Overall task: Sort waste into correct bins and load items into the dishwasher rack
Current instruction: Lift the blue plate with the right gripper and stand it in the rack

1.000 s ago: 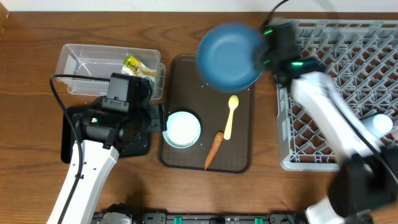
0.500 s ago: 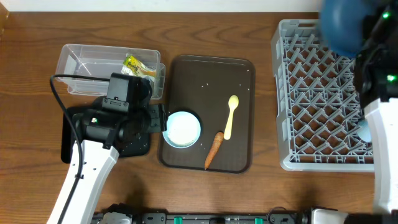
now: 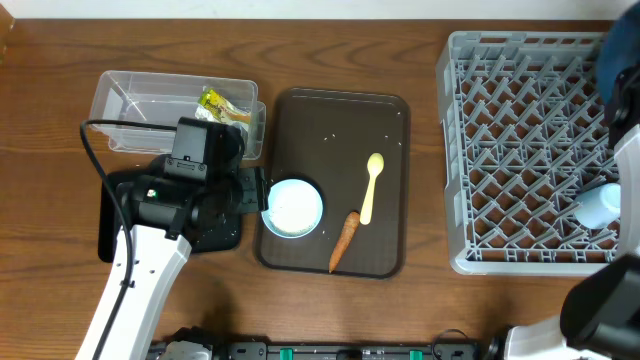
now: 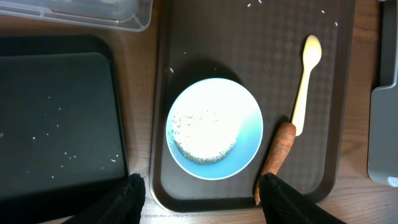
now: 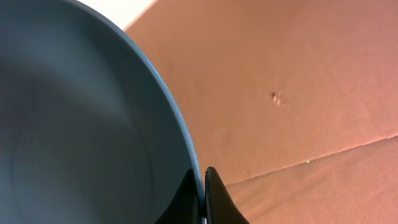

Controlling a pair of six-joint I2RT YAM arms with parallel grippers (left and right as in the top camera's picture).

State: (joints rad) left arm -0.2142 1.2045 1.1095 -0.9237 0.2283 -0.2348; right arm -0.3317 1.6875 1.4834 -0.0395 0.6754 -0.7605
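Brown wooden surface [image 3: 60,300]; white wall strip along far edge.
One grey lattice plastic rack [image 3: 520,150], right, holding one small light-blue cup [image 3: 600,205].
Two bins, left: clear plastic tub [image 3: 130,100] far, black shallow bin [image 4: 56,112] near.
One dark brown tray [image 3: 330,120], centre: one pale round bowl [image 3: 294,207], one pale yellow spoon [image 3: 371,186], one orange carrot [image 3: 344,240].
Left end effector [image 4: 202,193] fingers apart, empty, above bowl.
Right end effector [image 5: 202,186] clamped on rim of large blue plate [image 5: 74,124], at rack's far right corner.

The wooden table [image 3: 330,315] carries a clear tub [image 3: 140,105], black bin [image 4: 56,118], brown tray [image 3: 340,130] and grey rack [image 3: 520,150].
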